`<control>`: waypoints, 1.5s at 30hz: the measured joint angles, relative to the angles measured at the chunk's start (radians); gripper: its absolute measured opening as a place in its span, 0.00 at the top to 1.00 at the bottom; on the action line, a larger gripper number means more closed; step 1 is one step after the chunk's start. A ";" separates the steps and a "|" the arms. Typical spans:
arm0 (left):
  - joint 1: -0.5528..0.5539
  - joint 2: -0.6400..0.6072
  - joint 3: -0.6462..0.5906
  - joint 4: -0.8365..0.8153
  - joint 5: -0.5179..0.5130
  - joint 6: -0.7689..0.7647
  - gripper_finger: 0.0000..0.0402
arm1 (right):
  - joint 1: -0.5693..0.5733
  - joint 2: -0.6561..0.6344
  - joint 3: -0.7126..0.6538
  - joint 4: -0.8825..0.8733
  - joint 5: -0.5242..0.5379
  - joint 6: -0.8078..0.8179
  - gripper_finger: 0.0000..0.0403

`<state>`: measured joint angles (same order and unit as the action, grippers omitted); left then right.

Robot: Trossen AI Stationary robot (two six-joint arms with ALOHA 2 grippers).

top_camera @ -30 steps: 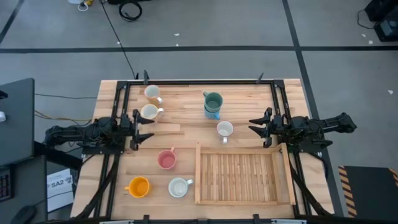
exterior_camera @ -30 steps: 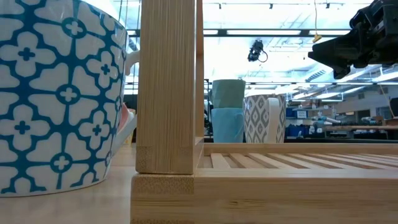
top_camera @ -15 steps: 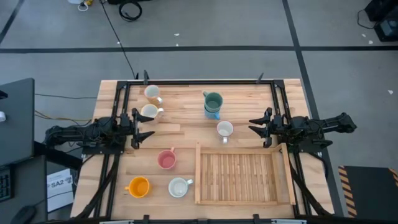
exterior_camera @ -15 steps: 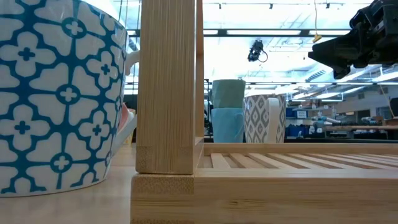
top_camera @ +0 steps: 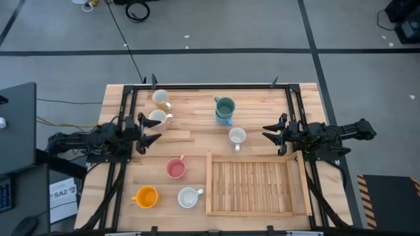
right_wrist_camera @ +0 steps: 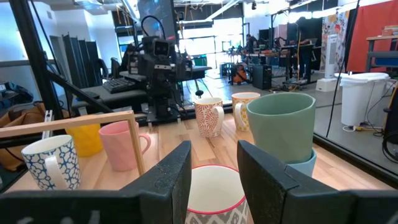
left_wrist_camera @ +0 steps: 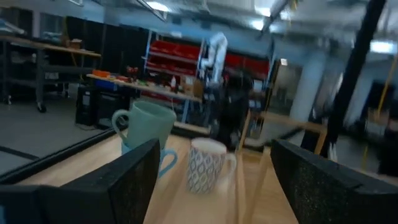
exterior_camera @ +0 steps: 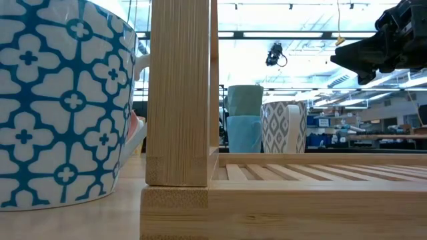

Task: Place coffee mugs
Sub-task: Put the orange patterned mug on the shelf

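Several coffee mugs stand upright on the wooden table (top_camera: 197, 92). Two cream ones (top_camera: 161, 98) (top_camera: 156, 118) are at the far left. A green mug is stacked in a blue one (top_camera: 224, 108) at the far middle. A white mug with a grey pattern (top_camera: 237, 136) stands just beyond the tray. A pink mug (top_camera: 175, 168), an orange one (top_camera: 146, 196) and a white one with a blue pattern (top_camera: 189, 196) are at the near left. My left gripper (top_camera: 149, 129) (left_wrist_camera: 214, 180) hovers open at the left edge. My right gripper (top_camera: 266, 132) (right_wrist_camera: 214, 165) hovers open at the right, level, short of the grey-patterned mug (right_wrist_camera: 214, 199).
A slatted wooden tray (top_camera: 256, 187) lies at the near right, its corner post (exterior_camera: 180, 93) filling the low view beside the blue-patterned mug (exterior_camera: 60, 100). My right arm (exterior_camera: 387, 37) hangs just beyond the tray. Black frame rails (top_camera: 125, 111) run along both sides of the table.
My left gripper has rolled a little about its wrist and swung slightly toward the table's far edge, staying in place. The right arm and the mugs have kept still.
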<state>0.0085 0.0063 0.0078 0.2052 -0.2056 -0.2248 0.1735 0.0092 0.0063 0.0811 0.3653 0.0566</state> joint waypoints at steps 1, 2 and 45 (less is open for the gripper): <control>0.000 0.000 0.003 0.002 -0.003 -0.014 0.22 | 0.000 0.000 0.000 0.000 0.000 0.000 0.66; 0.000 0.004 0.010 -0.004 -0.004 -0.031 0.22 | 0.000 0.000 0.000 0.000 0.000 0.000 0.66; 0.675 1.222 1.055 -0.831 0.126 -0.104 0.22 | 0.000 0.000 0.000 0.000 0.000 0.000 0.66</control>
<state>0.6831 1.2287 1.0625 -0.6255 -0.0800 -0.3290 0.1734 0.0093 0.0065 0.0814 0.3654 0.0566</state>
